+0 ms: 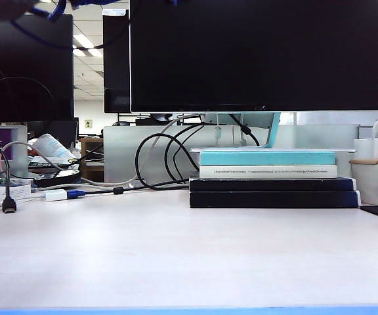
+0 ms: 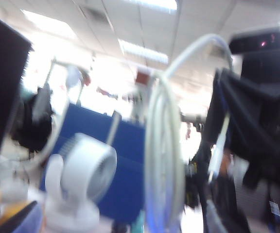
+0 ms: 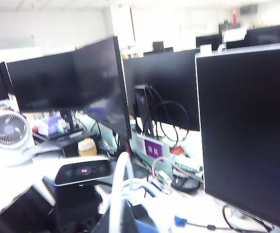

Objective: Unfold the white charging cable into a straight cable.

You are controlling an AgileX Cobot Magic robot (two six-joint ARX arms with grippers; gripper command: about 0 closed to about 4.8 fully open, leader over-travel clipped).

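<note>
The white charging cable (image 2: 164,160) hangs as a loose coil close in front of the left wrist camera, with one strand arching up to the black right arm (image 2: 256,111). In the right wrist view the cable (image 3: 122,179) rises from between the dark fingers of my right gripper (image 3: 118,221), which is shut on it. My left gripper (image 3: 74,206) is a dark mass under its wrist camera (image 3: 84,171), facing the right one, and I see nothing gripped in it. Both arms are high up. The exterior view shows only a dark arm part (image 1: 8,8) at its top left, and no cable.
A large black monitor (image 1: 258,56) stands behind a stack of books (image 1: 271,180) on the pale table (image 1: 176,256). Black monitor cables (image 1: 166,154) and a white adapter with a blue plug (image 1: 61,194) lie at the back left. A white desk fan (image 3: 8,131) stands nearby.
</note>
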